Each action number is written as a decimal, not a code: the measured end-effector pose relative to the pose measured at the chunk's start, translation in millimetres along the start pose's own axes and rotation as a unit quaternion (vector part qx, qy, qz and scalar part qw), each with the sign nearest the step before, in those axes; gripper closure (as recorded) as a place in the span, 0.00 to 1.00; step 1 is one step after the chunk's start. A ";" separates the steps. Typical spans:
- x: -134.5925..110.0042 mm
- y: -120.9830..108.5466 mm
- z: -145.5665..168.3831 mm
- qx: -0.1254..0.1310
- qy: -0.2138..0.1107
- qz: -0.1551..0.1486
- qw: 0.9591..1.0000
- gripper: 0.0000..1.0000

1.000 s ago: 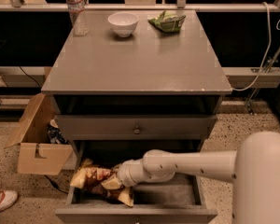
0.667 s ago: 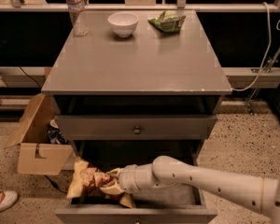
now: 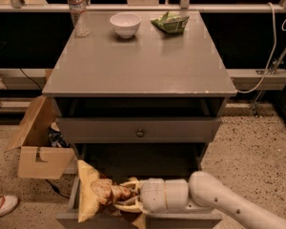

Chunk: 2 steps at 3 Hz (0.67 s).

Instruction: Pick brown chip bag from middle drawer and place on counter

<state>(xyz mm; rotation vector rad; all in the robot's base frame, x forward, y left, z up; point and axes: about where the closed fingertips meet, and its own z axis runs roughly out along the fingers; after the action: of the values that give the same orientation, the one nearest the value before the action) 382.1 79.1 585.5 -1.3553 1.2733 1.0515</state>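
Observation:
The brown chip bag [image 3: 94, 191] is held on end at the left side of the pulled-out middle drawer [image 3: 72, 197], its yellow-tan end up and its food picture facing me. My gripper [image 3: 126, 198] reaches in from the right, low in the view, and is shut on the bag's right side. The white arm hides most of the drawer floor. The grey counter [image 3: 143, 63] lies above, well clear of the gripper.
On the counter's far edge stand a water bottle [image 3: 78, 9], a white bowl [image 3: 125, 24] and a small green bag [image 3: 170, 22]. A closed drawer with a knob [image 3: 139, 132] sits above the open one. A cardboard box [image 3: 38, 144] and a shoe [image 3: 2, 205] are on the floor at left.
The bag has been lifted from lying low in the drawer to being held on end at the left. The arm has swung higher and to the right while the gripper kept hold.

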 end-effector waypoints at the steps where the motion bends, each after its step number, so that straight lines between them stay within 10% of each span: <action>1: 7.4 -2.5 -12.6 0.019 0.006 0.008 1.000 1.00; 2: -43.0 -6.7 -21.8 0.024 0.002 -0.042 0.999 1.00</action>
<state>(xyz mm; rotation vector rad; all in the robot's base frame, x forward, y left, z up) 384.7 64.6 631.9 -1.3625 1.2275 0.9552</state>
